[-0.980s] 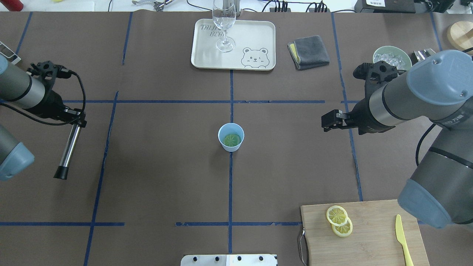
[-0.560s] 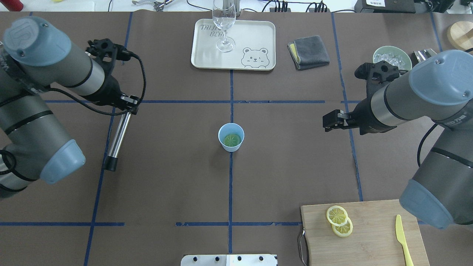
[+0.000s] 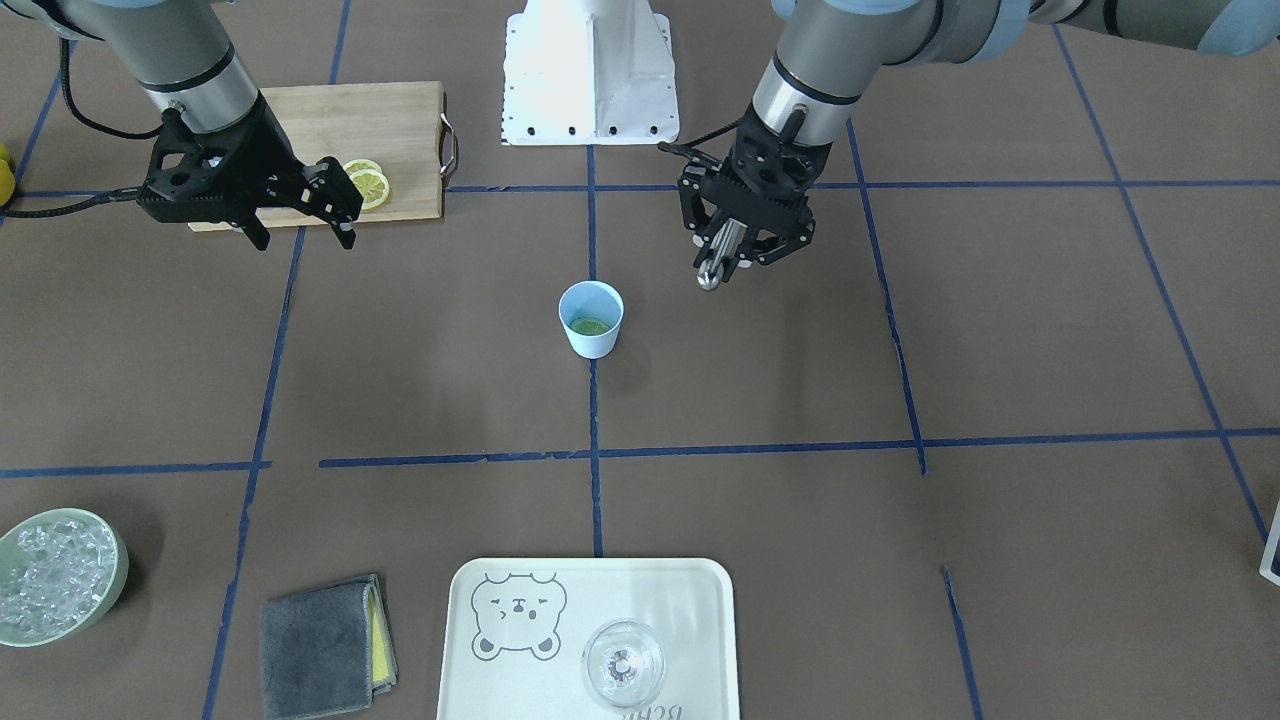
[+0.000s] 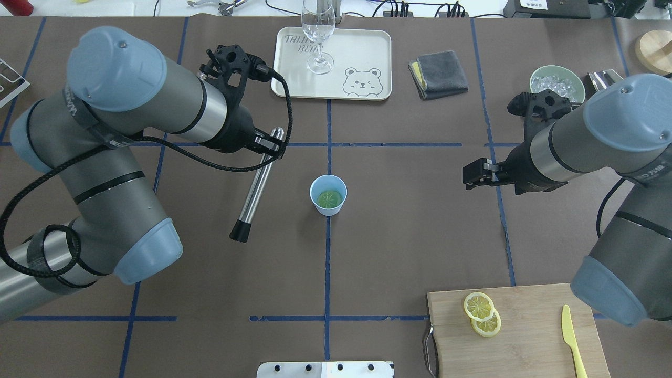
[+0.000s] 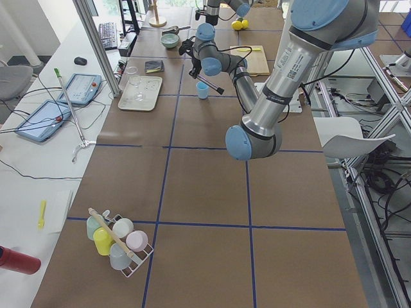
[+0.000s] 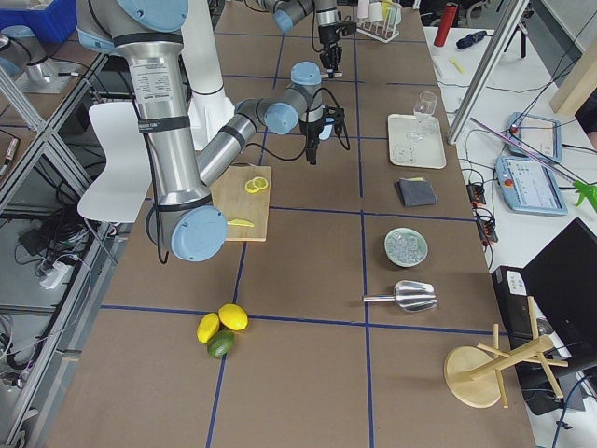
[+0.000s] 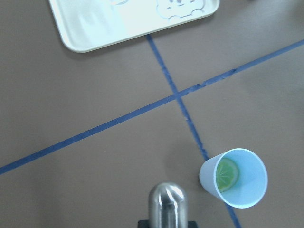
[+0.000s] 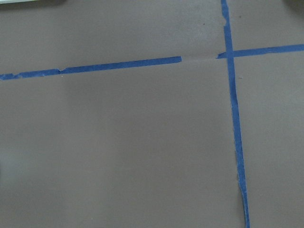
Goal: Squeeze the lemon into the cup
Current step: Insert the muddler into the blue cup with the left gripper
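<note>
The light-blue cup (image 4: 328,185) stands at the table's middle with a lemon slice (image 4: 329,198) flat in its bottom; both show in the left wrist view, cup (image 7: 247,190) and slice (image 7: 226,173). My left gripper (image 4: 266,143) is shut on a steel muddler (image 4: 254,184) with a black end. It holds the muddler tilted, left of the cup and apart from it. In the front view the gripper (image 3: 745,225) hangs above the table beside the cup (image 3: 590,335). My right gripper (image 3: 300,232) is open and empty, well to the cup's right (image 4: 472,176).
Two more lemon slices (image 4: 483,314) and a yellow knife (image 4: 572,341) lie on the wooden board (image 4: 530,346) at the near right. At the back are a tray (image 4: 362,52) with a clear glass (image 4: 318,31), a grey cloth (image 4: 438,73) and an ice bowl (image 4: 556,81).
My left arm has swung right from the table's left edge toward the cup, carrying the muddler. The right arm has barely moved. The cup and slices stay put.
</note>
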### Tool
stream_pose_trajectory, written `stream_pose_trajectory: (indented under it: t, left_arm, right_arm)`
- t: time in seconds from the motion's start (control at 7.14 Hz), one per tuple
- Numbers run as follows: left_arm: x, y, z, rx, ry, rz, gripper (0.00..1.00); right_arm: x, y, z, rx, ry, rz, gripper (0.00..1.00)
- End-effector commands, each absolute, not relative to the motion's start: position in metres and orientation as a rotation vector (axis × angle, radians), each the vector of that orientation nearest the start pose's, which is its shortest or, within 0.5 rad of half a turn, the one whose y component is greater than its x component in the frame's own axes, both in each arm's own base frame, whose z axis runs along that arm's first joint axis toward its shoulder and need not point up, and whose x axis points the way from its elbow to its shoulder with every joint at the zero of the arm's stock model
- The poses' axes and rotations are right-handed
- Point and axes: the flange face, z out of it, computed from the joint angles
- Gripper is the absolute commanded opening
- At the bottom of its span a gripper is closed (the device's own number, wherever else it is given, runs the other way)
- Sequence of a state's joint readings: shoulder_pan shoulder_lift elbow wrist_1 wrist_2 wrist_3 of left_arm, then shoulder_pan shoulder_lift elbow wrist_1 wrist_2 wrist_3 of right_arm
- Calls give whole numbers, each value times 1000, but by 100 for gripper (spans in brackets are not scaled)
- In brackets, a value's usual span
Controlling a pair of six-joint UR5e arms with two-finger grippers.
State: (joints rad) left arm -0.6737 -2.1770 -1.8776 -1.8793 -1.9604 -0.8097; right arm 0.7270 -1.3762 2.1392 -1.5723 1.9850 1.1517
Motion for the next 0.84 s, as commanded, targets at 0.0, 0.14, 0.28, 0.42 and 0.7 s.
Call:
stream_pose_trajectory:
  t: [0.0, 0.14, 0.28, 0.42, 0.7]
  left_arm:
    - [406, -451, 114, 716, 1261, 174, 0]
    - [399, -444, 111, 833, 1384, 190, 0]
    - [401, -446, 120, 941, 1483, 170, 0]
    - [405, -443, 123, 1054, 1445, 35, 0]
    - [441, -399, 137, 1240, 1350, -186, 0]
  right_arm:
    - [-309, -400, 316, 65, -827, 138, 100]
    - [-308, -400, 318, 62, -824, 140, 100]
    - [-304, -402, 319, 63, -823, 148, 100]
    - [-302, -403, 324, 63, -815, 152, 100]
    - [-298, -407, 324, 65, -814, 161, 100]
